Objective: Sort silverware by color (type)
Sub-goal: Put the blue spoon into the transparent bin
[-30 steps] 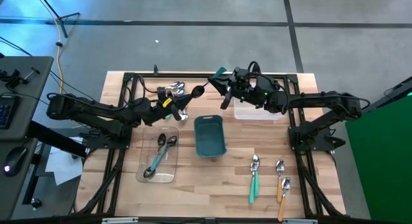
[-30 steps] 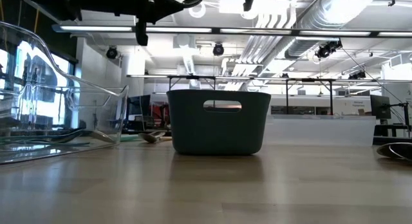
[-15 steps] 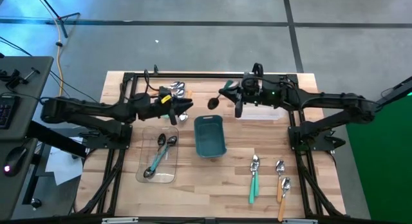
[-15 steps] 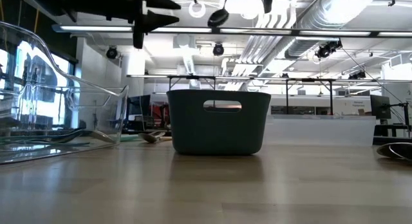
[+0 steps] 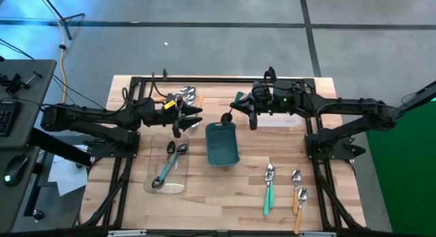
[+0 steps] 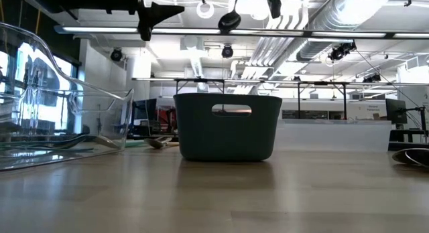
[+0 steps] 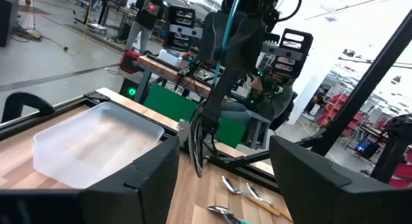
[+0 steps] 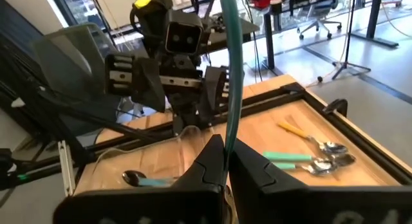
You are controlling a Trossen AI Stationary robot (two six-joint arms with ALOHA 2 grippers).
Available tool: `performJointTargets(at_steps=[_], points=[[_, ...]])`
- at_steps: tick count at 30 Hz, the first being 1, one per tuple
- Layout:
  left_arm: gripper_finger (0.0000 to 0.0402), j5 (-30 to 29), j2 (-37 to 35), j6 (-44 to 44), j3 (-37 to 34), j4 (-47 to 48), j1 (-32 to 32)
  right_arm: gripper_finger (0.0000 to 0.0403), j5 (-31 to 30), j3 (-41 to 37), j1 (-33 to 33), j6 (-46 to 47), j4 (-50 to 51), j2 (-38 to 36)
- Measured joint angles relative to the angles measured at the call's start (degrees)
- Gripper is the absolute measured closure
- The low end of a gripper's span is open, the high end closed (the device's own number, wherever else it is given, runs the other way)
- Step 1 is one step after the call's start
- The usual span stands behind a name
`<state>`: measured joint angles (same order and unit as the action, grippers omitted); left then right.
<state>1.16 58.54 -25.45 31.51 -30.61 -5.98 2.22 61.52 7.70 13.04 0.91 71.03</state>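
Observation:
My right gripper hangs above the table's far middle, shut on a teal-handled spoon whose shiny bowl hangs over the far end of the teal bin. My left gripper stands open just left of the spoon, level and facing it, touching nothing. In the left wrist view the open fingers frame the right gripper and the spoon's teal handle. Other spoons lie in the clear tray at the left, at the far edge and at the near right. My right gripper pinches the spoon's teal handle between its two shut fingers, coming nearly level from the table's right and lying across the handle. The handle's free end stands up above the fingers. The bowl hangs below, clear of the bin and table.
A second clear tray sits under the right arm at the far right. Orange-handled spoons lie beside the teal ones near the front right. Black frame rails run along the table's sides and far edge. Bare wood lies in front of the bin.
My left gripper has opened, let go of the spoon and moved a little toward the table's near side. My right gripper has come down a little and kept the spoon. The spoon's bowl has swung down toward the bin and now hangs below that gripper.

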Motion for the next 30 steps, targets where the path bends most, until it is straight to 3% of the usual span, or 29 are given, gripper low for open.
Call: performJointTargets(at_steps=[7,16,30], points=[[0.0171,2.4,0.0,-1.4,0.3,2.0,0.0,0.0403,1.6,0.0,-0.6,0.4,-0.7,2.2],[0.0171,5.8,5.6,3.3,7.9,10.6,0.0,0.0403,2.7,0.0,-1.8,1.6,-8.2,6.9],[0.0186,6.0,18.7,0.4,13.8,5.3,0.0,0.0403,4.8,0.0,-3.3,1.7,-9.4,8.9]])
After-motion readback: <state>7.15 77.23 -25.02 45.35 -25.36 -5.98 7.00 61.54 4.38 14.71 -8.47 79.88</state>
